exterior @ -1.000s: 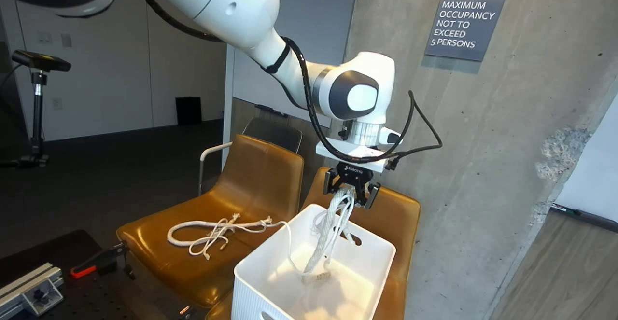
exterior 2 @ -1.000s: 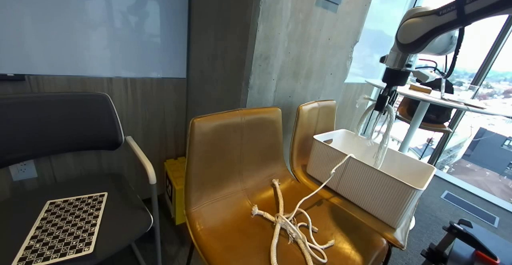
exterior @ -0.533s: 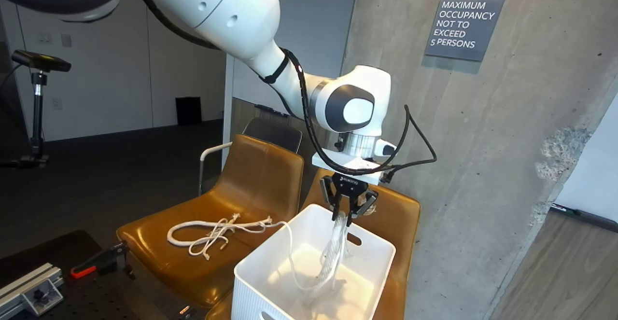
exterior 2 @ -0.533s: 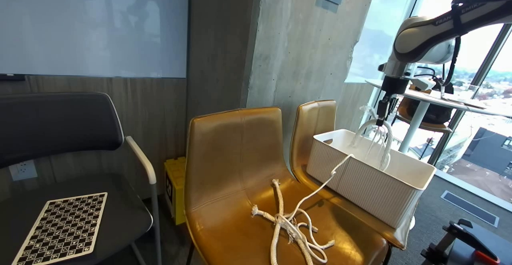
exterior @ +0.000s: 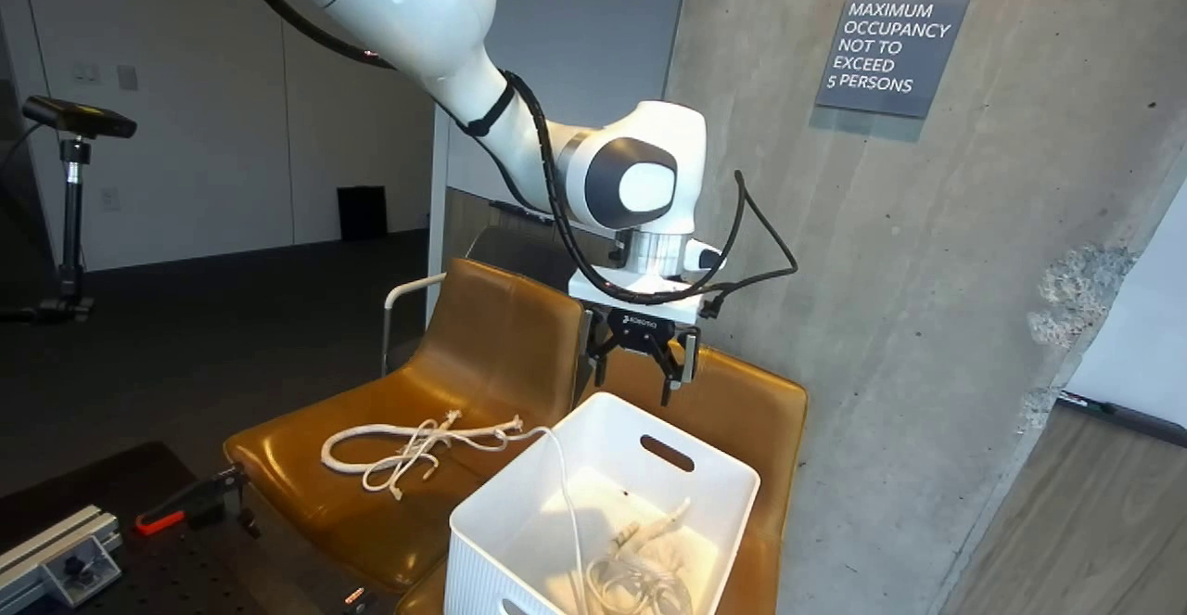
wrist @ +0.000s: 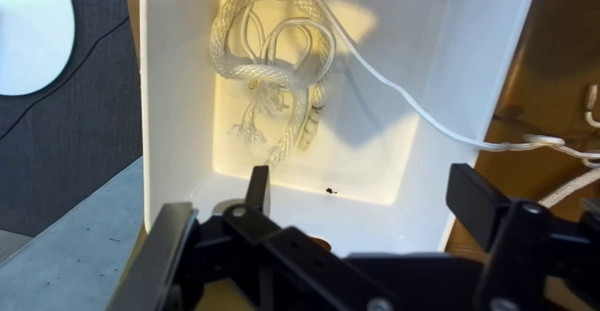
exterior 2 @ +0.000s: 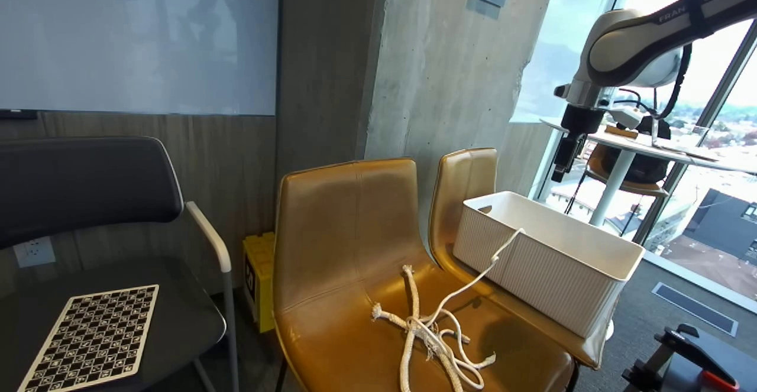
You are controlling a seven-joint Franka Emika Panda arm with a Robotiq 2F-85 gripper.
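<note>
Pincer [wrist: 358, 182] partly hides the bin [wrist: 174, 104] in wrist view

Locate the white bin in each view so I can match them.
In an exterior view, the bin sits at the bottom centre.
In an exterior view, the bin sits right of centre, lower half.
In the wrist view, the bin fills the middle, cut by the top edge.
Shared landmark: the thin cord running out of the bin.

Bin [exterior: 714, 504] cropped (lower edge), speck [wrist: 330, 191] unidentifiable
</note>
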